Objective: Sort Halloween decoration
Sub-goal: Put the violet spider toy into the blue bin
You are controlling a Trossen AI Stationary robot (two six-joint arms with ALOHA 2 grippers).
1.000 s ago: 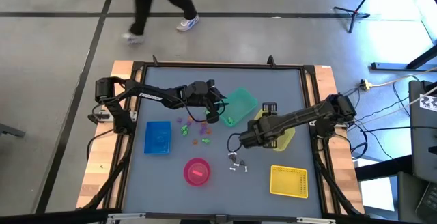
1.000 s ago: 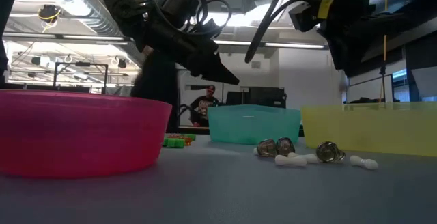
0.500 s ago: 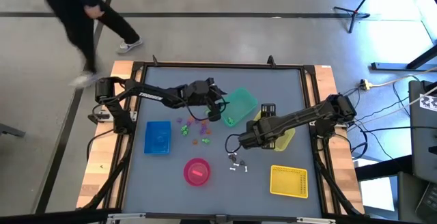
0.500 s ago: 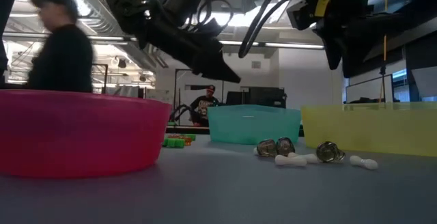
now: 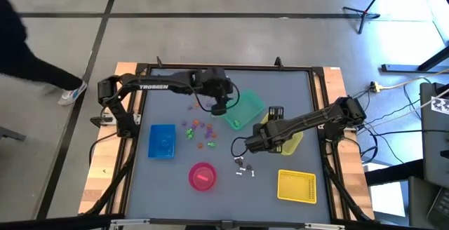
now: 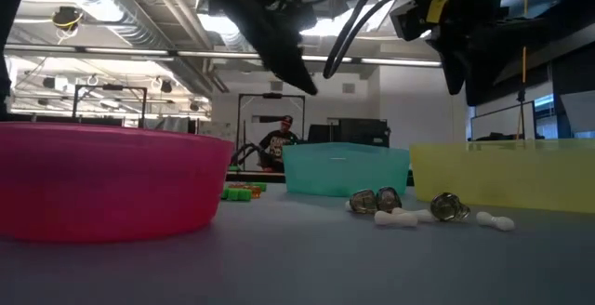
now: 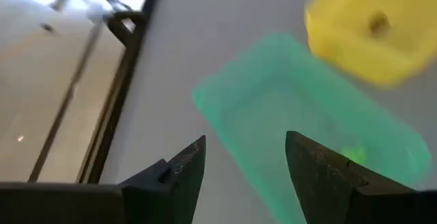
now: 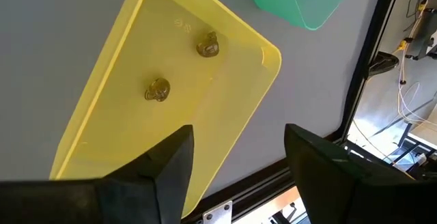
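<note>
The Halloween decoration lies in small heaps: purple, orange and green trinkets [image 5: 200, 132] mid-table, and dark grey and white ones [image 5: 244, 167] near the pink bowl. One green trinket [image 7: 354, 156] lies in the green bin [image 5: 245, 109]. Two dark ones [image 8: 207, 46] lie in the yellow bin [image 8: 177, 87]. My left gripper [image 5: 219, 109] hangs open above the green bin's left end, fingers [image 7: 184, 169] empty. My right gripper [image 5: 275, 126] hangs open over the yellow bin's far end, also empty.
A blue bin [image 5: 162, 141] stands at the left, a pink bowl [image 5: 202, 176] near the front edge, and a yellow basket [image 5: 297, 186] at the front right. A person's leg [image 5: 42, 76] shows on the floor beyond the table's left side.
My left gripper has risen from well above the coloured trinkets and drawn toward the far edge over the green bin, tipping to a flatter slant. A person has walked leftward along the floor behind the table.
</note>
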